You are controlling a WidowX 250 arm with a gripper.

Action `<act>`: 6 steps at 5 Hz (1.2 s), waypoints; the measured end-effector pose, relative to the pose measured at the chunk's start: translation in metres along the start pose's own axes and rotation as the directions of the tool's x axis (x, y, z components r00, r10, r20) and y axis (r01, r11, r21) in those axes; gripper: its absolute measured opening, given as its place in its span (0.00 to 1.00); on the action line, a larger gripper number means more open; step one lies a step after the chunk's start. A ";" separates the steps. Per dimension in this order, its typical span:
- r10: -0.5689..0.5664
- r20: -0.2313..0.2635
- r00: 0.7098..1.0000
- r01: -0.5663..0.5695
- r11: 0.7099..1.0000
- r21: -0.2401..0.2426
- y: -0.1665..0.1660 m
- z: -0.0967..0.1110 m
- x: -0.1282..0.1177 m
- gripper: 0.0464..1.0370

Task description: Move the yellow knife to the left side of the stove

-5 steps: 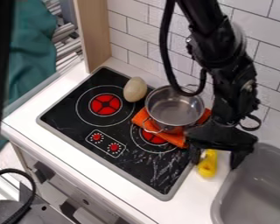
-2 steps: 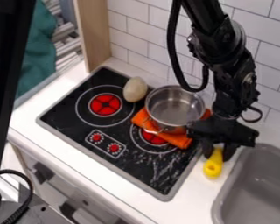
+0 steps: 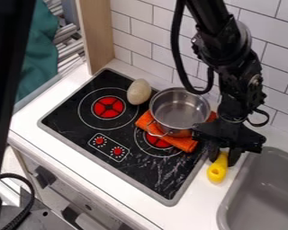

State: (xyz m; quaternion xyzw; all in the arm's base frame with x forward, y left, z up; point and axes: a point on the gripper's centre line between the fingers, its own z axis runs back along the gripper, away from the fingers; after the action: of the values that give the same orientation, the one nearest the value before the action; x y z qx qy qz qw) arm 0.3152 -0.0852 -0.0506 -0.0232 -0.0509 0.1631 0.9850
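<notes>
1. Tool: my gripper (image 3: 222, 161), lower right of frame, narrow, fingers either side of the upper handle; reads as a hold on the yellow knife (image 3: 217, 171).
2. Knife: lower right, handle over the counter (image 3: 194, 213), between stove (image 3: 65, 117) and sink (image 3: 238, 193). Round handle end points toward the bottom edge. Blade end: can't tell how it lies.
3. Handling, my guess: toy plastic, light, stiff, not fragile. Smooth handle, maybe slippery; could swivel, as I have it near one end.
4. Where to hold: narrow part of the handle, pads flat on both sides; nearer the balance point if it tips. Firm squeeze should be OK.
5. Next, likely: lift straight up, carry toward upper left, lay down by the left burner (image 3: 108, 107).
6. Risks: blade could snag the orange cloth (image 3: 185, 144) or knock the pot (image 3: 179, 110); go high. Pale egg-shaped thing (image 3: 139, 92) may roll if bumped.
</notes>
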 end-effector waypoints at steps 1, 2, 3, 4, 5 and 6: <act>-0.116 0.029 0.993 0.114 0.992 0.056 -0.003 0.022 -0.008 0.25; -0.179 0.137 0.974 0.174 0.984 0.049 0.002 0.076 -0.003 0.25; -0.105 0.192 0.976 0.105 0.994 0.008 0.046 0.106 0.011 0.25; -0.040 0.185 0.982 0.045 0.999 -0.026 0.097 0.107 0.022 0.25; -0.064 0.161 0.985 0.068 0.998 -0.015 0.143 0.101 0.036 0.25; -0.173 0.096 0.980 0.171 0.985 0.033 0.187 0.085 0.052 0.25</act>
State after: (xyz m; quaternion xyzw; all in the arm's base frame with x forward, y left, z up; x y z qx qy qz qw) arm 0.2957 0.1110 0.0271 0.0012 -0.0995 0.0788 0.9919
